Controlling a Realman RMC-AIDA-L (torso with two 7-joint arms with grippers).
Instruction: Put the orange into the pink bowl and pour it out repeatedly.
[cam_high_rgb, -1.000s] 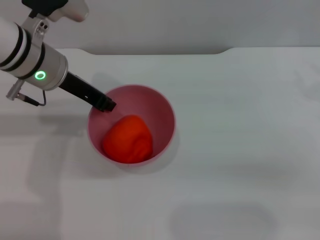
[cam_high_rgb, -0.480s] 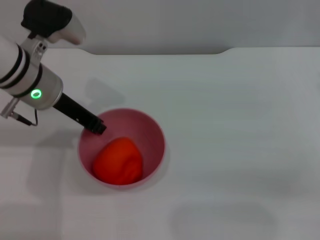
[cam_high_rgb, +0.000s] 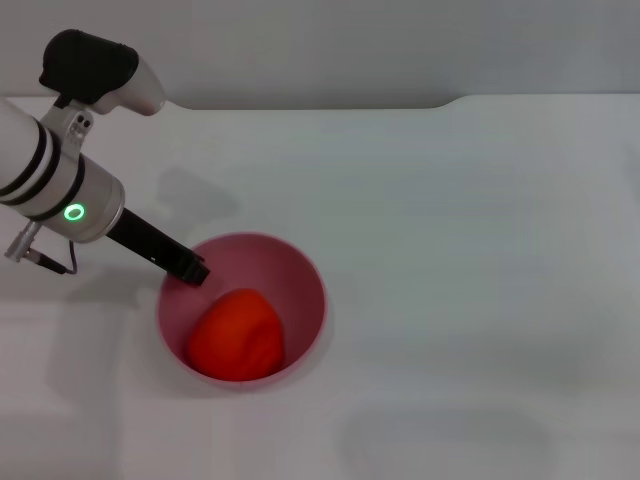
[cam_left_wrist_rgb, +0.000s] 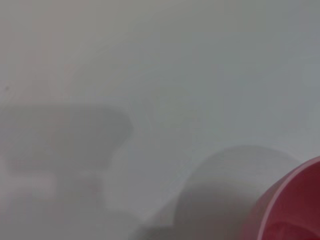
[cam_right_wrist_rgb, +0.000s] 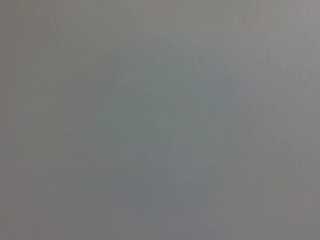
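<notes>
The pink bowl (cam_high_rgb: 314, 288) stands upright on the white table in the head view, left of the middle. Inside it the orange (cam_high_rgb: 237, 335) rests against the near wall. My left gripper (cam_high_rgb: 192, 268) reaches in from the left and is shut on the bowl's far-left rim, one dark finger showing at the edge. A slice of the same bowl's rim (cam_left_wrist_rgb: 292, 200) shows in the left wrist view, with its shadow on the table. My right gripper is out of view; its wrist view shows only a plain grey surface.
The white table (cam_high_rgb: 470, 250) stretches wide to the right of the bowl. Its back edge (cam_high_rgb: 330, 106) runs along the far side, with a step up at the right.
My left gripper has drawn the bowl, with the orange in it, toward the near-left of the table, most of the travel in the first half second.
</notes>
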